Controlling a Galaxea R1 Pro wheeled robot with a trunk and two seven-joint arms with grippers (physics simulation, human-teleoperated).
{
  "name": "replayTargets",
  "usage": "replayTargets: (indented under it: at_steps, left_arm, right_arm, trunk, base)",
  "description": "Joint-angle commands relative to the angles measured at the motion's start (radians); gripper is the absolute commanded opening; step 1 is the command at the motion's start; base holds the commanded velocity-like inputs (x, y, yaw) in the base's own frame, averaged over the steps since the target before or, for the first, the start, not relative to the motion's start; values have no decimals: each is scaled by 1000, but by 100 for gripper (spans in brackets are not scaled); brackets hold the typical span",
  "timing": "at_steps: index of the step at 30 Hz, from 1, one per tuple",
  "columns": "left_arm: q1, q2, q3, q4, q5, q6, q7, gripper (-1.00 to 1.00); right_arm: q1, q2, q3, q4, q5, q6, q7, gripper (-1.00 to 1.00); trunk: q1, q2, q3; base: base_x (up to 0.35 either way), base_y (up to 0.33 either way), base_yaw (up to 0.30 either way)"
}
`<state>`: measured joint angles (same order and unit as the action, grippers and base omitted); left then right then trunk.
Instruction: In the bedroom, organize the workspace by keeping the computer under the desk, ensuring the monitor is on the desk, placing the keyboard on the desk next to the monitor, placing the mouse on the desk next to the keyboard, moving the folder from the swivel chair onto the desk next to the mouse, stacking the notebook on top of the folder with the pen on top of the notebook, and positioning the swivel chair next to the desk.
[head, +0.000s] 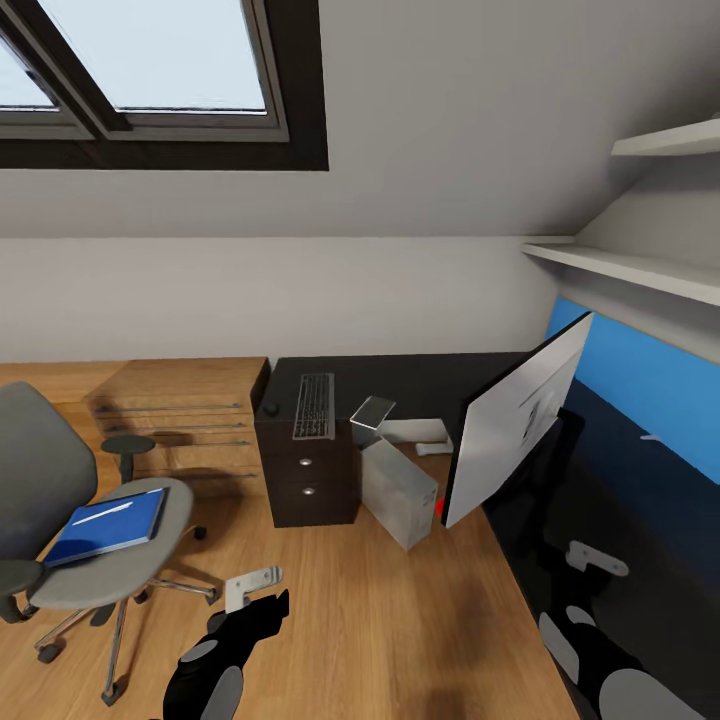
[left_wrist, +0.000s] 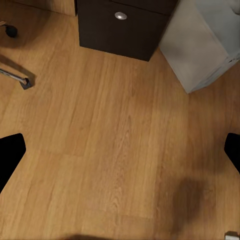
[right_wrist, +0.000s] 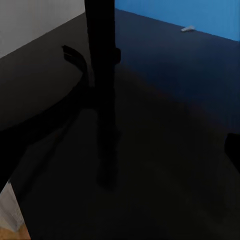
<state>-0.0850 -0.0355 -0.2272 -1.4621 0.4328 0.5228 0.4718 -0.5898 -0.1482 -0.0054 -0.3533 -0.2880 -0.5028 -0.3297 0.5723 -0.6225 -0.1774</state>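
From our head we look down at the computer (head: 400, 492); our left wrist (low, floor-facing) shares it (left_wrist: 205, 40); our right wrist faces the desk (right_wrist: 165, 150) beside it.

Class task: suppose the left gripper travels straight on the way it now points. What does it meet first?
Most likely the bare wooden floor; the left gripper points down at it, with nothing in between.

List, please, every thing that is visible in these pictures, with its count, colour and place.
Swivel chair: one, grey, left on the floor.
Folder: one, blue, on the chair seat.
Pen: one, white, on the folder.
Keyboard: one, dark, on the desk.
Desk: one, black, L-shaped, along the walls.
Monitor: one, white back, on the desk.
Computer: one, grey, on the floor beside the drawers.
Left gripper: open, above the floor.
Right gripper: open, above the desk.
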Motion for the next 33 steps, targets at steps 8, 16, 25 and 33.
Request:
replayTargets:
  at_steps: [8, 16, 25, 33]
  left_arm:
    - [-1, 0, -1, 0, 10, 2, 10, 100]
    - [-1, 0, -1, 0, 10, 2, 10, 100]
    - [-1, -2, -1, 3, 12, 2, 13, 100]
    - [-1, -4, -2, 5, 12, 2, 13, 100]
  right_arm:
    - [-1, -3, 0, 1, 54, -32, 1, 100]
    - [-1, -11, -2, 4, 160, -27, 0, 100]
    - [-113, -87, -6, 10, 173, 157, 18, 100]
    - [-137, -91, -5, 97, 168, 147, 76, 100]
  trunk:
    - [0, -1, -2]
    - [0, -1, -2]
    - [0, -1, -2]
    - [0, -1, -2]
  base:
    - [0, 0, 0]
    - [0, 0, 0]
    - [0, 0, 0]
    - [153, 0, 0]
